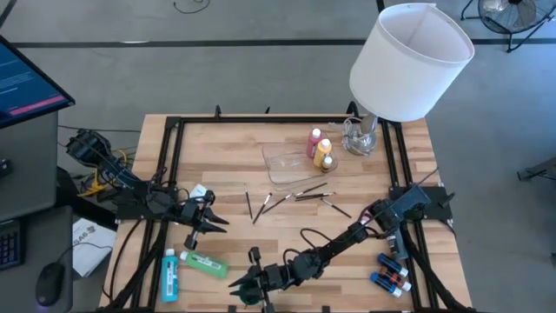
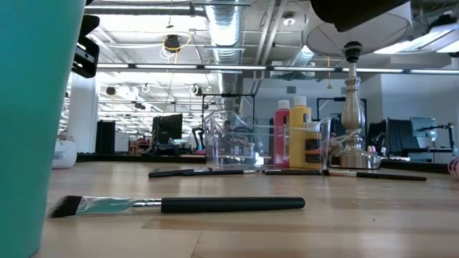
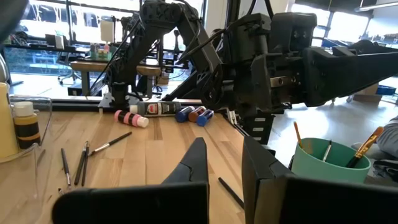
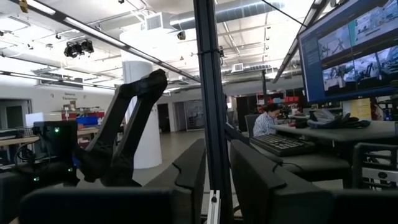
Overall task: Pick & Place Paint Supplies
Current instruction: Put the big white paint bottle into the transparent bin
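On the left side of the tabletop (image 1: 226,165), the left gripper (image 1: 211,218) hovers with its jaws clenched on nothing. Just below it, toward the front edge, lie a blue bottle (image 1: 168,274) and a green bottle (image 1: 205,264), both flat on the wood and apart from the jaws. In the left wrist view a teal cup (image 3: 329,163) with brushes standing in it shows beside that arm's fingers.

Near the front middle, the right gripper (image 1: 248,284) reaches high over the table edge. Its jaws stand slightly parted; the right wrist view shows a thin upright black pole (image 4: 209,93) in the gap between them, and whether they touch it I cannot tell. A single brush (image 2: 179,206) lies flat on the wood close to the low camera.

Farther back at mid-table, several thin brushes (image 1: 291,200) lie scattered, well apart from both grippers. Just behind them sits a clear tray (image 1: 287,163), with a pink bottle (image 1: 314,143) and a yellow bottle (image 1: 323,153) upright at its right end. A lamp with a white shade (image 1: 408,61) stands at the back right corner. By the front right edge, a few small bottles (image 1: 391,271) lie on their sides near the base of the right arm.
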You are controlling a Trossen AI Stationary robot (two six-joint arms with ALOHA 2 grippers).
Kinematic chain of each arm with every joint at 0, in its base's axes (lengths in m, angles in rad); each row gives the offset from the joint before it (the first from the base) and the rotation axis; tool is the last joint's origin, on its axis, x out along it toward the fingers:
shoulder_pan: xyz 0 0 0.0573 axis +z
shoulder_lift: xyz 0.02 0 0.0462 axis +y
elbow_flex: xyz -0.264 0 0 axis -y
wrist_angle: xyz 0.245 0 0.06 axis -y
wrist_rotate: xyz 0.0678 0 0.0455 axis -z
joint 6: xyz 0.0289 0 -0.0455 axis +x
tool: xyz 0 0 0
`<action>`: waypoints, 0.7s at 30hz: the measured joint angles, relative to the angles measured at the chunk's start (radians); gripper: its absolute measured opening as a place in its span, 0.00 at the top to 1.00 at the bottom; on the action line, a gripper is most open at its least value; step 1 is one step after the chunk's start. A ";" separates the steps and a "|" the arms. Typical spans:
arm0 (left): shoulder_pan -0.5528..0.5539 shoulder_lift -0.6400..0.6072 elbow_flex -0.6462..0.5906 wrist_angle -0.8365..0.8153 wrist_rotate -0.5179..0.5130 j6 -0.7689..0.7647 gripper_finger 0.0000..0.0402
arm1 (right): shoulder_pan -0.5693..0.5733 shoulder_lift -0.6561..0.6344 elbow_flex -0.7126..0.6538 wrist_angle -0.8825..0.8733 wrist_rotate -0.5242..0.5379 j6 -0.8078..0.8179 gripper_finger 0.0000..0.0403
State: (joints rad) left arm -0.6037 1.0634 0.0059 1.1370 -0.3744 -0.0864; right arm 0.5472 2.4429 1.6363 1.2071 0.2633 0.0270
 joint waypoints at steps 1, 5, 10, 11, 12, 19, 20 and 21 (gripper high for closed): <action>0.000 0.000 0.000 0.000 -0.001 0.000 1.00 | 0.000 -0.002 0.000 -0.001 0.000 -0.003 0.83; 0.000 0.000 0.000 0.000 -0.001 -0.001 1.00 | 0.010 -0.041 0.000 -0.067 0.003 -0.060 0.83; 0.000 0.000 0.000 0.000 0.000 -0.005 1.00 | 0.046 -0.154 0.000 -0.374 0.006 -0.200 0.83; 0.000 0.000 0.000 -0.001 0.000 -0.005 1.00 | 0.053 -0.179 0.000 -0.425 0.016 -0.208 0.83; 0.000 0.000 0.000 -0.001 0.000 -0.005 1.00 | 0.061 -0.205 0.000 -0.475 0.033 -0.210 0.83; 0.000 0.000 0.000 -0.002 0.000 -0.005 1.00 | 0.110 -0.345 0.000 -0.839 0.199 -0.200 0.83; 0.000 0.000 0.000 -0.002 0.000 -0.005 1.00 | 0.115 -0.359 0.000 -0.888 0.222 -0.180 0.83; 0.000 0.000 0.000 -0.002 0.000 -0.005 1.00 | 0.120 -0.374 0.000 -0.933 0.246 -0.161 0.83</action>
State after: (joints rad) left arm -0.6037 1.0637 0.0059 1.1355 -0.3744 -0.0910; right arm 0.6677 2.0691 1.6367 0.2745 0.5090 -0.1337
